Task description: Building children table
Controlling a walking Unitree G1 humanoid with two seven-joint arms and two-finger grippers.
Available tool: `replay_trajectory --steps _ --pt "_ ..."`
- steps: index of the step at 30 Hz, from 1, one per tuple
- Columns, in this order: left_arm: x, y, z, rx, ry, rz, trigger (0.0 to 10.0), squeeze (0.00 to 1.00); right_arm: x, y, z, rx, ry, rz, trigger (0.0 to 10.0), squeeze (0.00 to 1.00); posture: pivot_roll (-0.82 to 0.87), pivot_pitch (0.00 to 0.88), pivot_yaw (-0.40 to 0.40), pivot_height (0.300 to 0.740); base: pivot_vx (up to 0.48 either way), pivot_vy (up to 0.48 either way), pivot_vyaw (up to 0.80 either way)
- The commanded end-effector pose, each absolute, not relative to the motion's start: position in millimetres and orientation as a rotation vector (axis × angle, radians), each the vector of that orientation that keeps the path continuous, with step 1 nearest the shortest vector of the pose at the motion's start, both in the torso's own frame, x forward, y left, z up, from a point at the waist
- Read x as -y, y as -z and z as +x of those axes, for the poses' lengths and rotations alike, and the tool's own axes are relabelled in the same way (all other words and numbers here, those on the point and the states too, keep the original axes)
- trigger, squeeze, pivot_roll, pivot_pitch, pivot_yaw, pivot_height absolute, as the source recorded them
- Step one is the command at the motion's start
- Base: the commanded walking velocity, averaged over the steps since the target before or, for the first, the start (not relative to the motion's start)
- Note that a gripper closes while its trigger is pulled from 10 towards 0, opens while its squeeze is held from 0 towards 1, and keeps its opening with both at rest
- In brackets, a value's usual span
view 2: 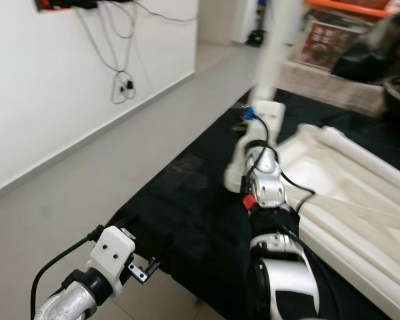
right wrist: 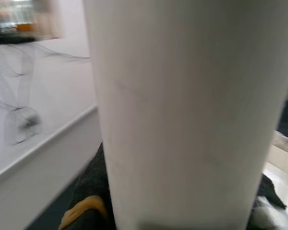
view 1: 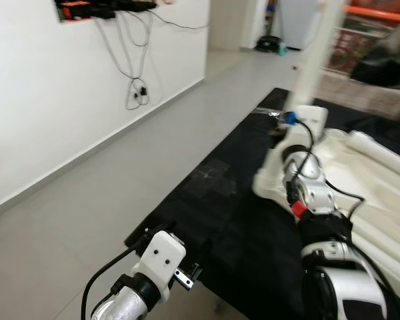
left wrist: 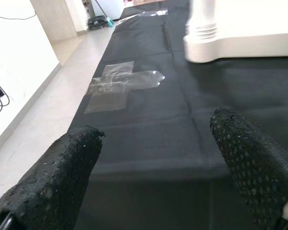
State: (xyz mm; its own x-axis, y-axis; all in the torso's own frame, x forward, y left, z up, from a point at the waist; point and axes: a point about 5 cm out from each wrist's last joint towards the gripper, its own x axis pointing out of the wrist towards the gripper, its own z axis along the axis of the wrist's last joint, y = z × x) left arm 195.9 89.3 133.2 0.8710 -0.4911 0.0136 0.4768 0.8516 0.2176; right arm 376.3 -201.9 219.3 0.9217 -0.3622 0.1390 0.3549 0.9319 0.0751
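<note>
A white children's table top (view 1: 380, 193) lies upside down on a black mat (view 1: 213, 200). At its near-left corner a white table leg (view 1: 318, 53) stands upright, slightly blurred. My right gripper (view 1: 297, 110) reaches forward and is shut on the leg's lower end; the leg (right wrist: 182, 120) is very close in the right wrist view. My left arm (view 1: 161, 257) stays low at the mat's near edge. The left gripper (left wrist: 158, 129) is open over the bare mat, with a ribbed white corner of the table (left wrist: 204, 38) farther ahead.
Grey tile floor (view 1: 120, 173) runs along the left, up to a white wall with hanging cables (view 1: 137, 87). Clear tape (left wrist: 120, 84) holds the mat. Orange shelving (view 1: 380, 13) and a dark object (view 1: 387, 60) stand at the back right.
</note>
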Motion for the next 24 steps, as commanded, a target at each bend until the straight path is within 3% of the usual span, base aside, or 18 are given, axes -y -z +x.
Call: replay_trajectory --steps 1,3,4,8,9,11,12,15,17,19,21,24 --pt "-87 -130 195 0.057 0.522 0.211 10.0 0.00 210 -202 367 0.087 0.479 0.050 0.0 0.00 0.13 0.066 -0.052 0.740 0.000 0.000 0.00" --pt "-87 -130 196 0.057 0.522 0.211 10.0 0.00 201 -202 365 0.094 0.470 0.062 0.0 0.00 0.13 0.070 -0.054 0.740 0.000 0.000 0.00" --pt "-87 -130 196 0.057 0.522 0.211 10.0 0.00 188 -206 368 0.136 0.391 0.079 10.0 0.00 0.13 0.070 -0.051 0.740 0.000 0.000 0.00" --pt "-88 -130 196 0.056 0.522 0.211 10.0 0.00 168 -212 372 0.196 0.252 0.122 10.0 0.00 0.13 0.071 -0.050 0.740 0.000 0.000 0.00" --pt "-88 -130 196 0.056 0.521 0.211 10.0 0.00 157 -216 374 0.204 0.110 0.184 10.0 1.00 0.13 0.073 -0.052 0.740 0.000 0.000 0.00" --pt "-88 -130 196 0.056 0.521 0.211 10.0 0.00 148 -219 375 0.215 0.004 0.228 10.0 1.00 0.13 0.074 -0.051 0.740 0.000 0.000 0.00" --pt "-88 -129 196 0.056 0.520 0.210 10.0 0.00 138 -228 374 0.217 -0.340 0.334 10.0 0.00 0.13 0.075 -0.049 0.740 0.000 0.000 0.00" --pt "-88 -129 196 0.055 0.520 0.210 10.0 0.00 137 -231 371 0.214 -0.460 0.370 10.0 0.00 0.13 0.074 -0.050 0.740 0.000 0.000 0.00" --pt "-88 -129 197 0.056 0.520 0.210 10.0 0.00 139 -233 362 0.180 -0.754 0.369 10.0 0.00 0.13 0.077 -0.052 0.740 0.000 0.000 0.00" --pt "-88 -129 197 0.056 0.520 0.210 10.0 0.00 139 -233 362 0.180 -0.754 0.369 10.0 0.00 0.13 0.077 -0.052 0.740 0.000 0.000 0.00" --pt "-88 -130 197 0.058 0.518 0.211 10.0 0.00 143 -230 350 0.127 -1.036 0.327 10.0 0.00 0.13 0.077 -0.056 0.740 0.000 0.000 0.00" --pt "-88 -130 197 0.059 0.516 0.211 10.0 0.00 145 -223 343 0.083 -1.186 0.281 10.0 0.00 0.13 0.078 -0.057 0.740 0.000 0.000 0.00"
